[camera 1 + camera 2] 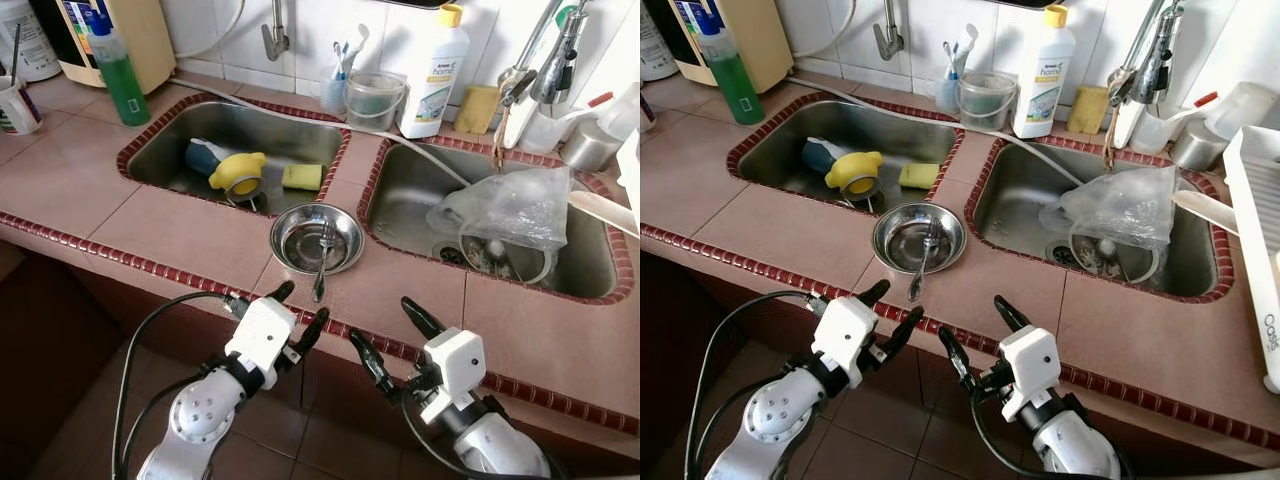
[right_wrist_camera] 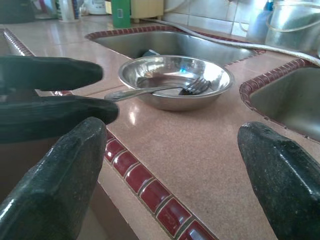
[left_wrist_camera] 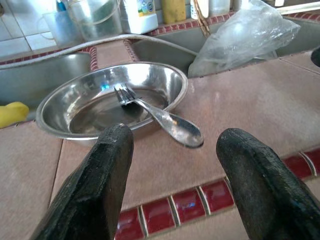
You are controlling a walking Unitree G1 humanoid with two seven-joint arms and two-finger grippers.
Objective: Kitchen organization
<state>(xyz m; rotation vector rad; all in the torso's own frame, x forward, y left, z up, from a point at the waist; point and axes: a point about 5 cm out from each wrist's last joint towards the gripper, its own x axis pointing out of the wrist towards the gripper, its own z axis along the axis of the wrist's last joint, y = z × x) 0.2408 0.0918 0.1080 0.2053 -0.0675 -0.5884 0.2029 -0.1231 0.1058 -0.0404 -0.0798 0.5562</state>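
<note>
While fork rests in bowl, left gripper, right gripper spread apart, 2 sinks behind.

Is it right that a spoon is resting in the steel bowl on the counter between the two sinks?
Not quite: it is a fork, not a spoon. The left wrist view shows its tines lying in the bowl and its handle over the rim. The rest holds: the bowl stands on the counter between the two sinks.
</note>
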